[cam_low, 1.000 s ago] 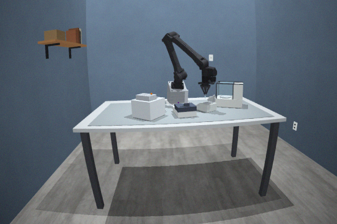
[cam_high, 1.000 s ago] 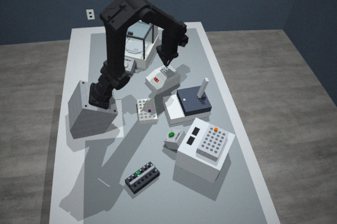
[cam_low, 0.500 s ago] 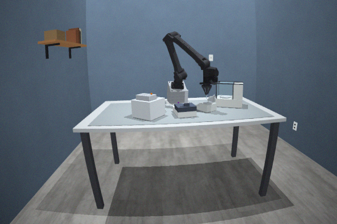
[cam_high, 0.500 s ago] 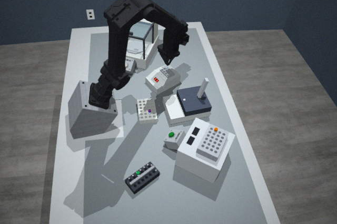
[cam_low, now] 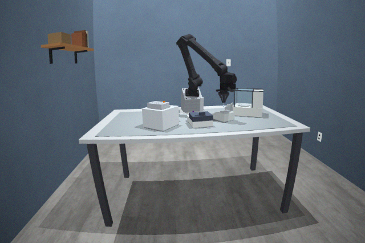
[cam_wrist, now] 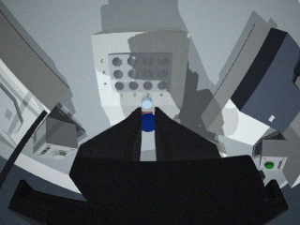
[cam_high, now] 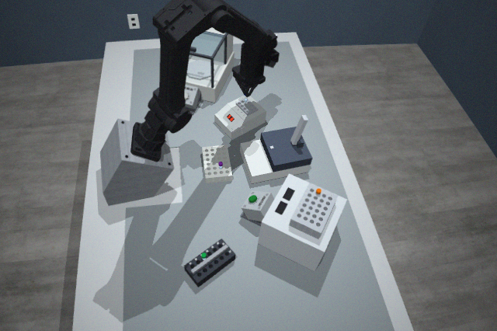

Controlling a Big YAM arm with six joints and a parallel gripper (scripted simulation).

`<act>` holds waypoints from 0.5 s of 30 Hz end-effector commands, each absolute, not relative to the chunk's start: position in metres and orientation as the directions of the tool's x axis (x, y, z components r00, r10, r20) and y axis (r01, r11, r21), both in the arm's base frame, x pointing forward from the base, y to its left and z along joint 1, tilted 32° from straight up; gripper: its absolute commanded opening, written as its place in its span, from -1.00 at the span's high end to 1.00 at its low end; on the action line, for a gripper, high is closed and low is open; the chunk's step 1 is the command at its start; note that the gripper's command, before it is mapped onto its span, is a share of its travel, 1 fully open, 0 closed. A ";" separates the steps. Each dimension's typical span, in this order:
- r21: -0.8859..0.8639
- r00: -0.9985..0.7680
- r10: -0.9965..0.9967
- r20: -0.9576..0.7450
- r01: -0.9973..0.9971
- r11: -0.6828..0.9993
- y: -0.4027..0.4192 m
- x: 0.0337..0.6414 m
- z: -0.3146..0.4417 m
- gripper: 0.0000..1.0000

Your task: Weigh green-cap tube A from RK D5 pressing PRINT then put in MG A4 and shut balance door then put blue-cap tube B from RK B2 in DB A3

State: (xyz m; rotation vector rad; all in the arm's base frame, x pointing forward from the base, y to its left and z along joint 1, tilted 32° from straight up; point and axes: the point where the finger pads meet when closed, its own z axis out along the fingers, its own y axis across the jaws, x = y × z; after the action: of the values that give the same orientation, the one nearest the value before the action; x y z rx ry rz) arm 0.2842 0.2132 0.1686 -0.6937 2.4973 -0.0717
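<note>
My gripper [cam_high: 245,95] [cam_low: 223,101] [cam_wrist: 148,113] is shut on tube B [cam_high: 245,100] [cam_wrist: 148,123], a clear tube with a blue cap. It holds the tube upright, with its lower end just above the bored top of the dry block DB [cam_high: 245,123] [cam_low: 223,116] [cam_wrist: 109,43], near the front row of bores. I cannot tell which bore lies under it. Tube A [cam_high: 203,255], with a green cap, stands in the black magnet block MG [cam_high: 217,265]. The balance BAL [cam_high: 214,78] [cam_low: 250,107] stands behind the arm.
The tube rack RK [cam_high: 210,166] holds a purple-capped tube [cam_high: 220,164]. The spectrophotometer SP [cam_high: 280,155] [cam_wrist: 269,82] stands right of DB. A small grey box with a green round top [cam_high: 253,200] [cam_wrist: 270,164] and a big white box [cam_high: 289,231] with an orange-capped tube [cam_high: 318,190] stand nearer the camera.
</note>
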 end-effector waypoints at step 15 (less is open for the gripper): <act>-0.180 -0.709 -0.483 -0.514 -0.461 0.869 0.216 0.289 0.181 0.82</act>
State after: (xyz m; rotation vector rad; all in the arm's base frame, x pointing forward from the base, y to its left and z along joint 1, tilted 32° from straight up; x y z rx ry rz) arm 0.2836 0.2123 0.1677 -0.6948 2.4985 -0.0730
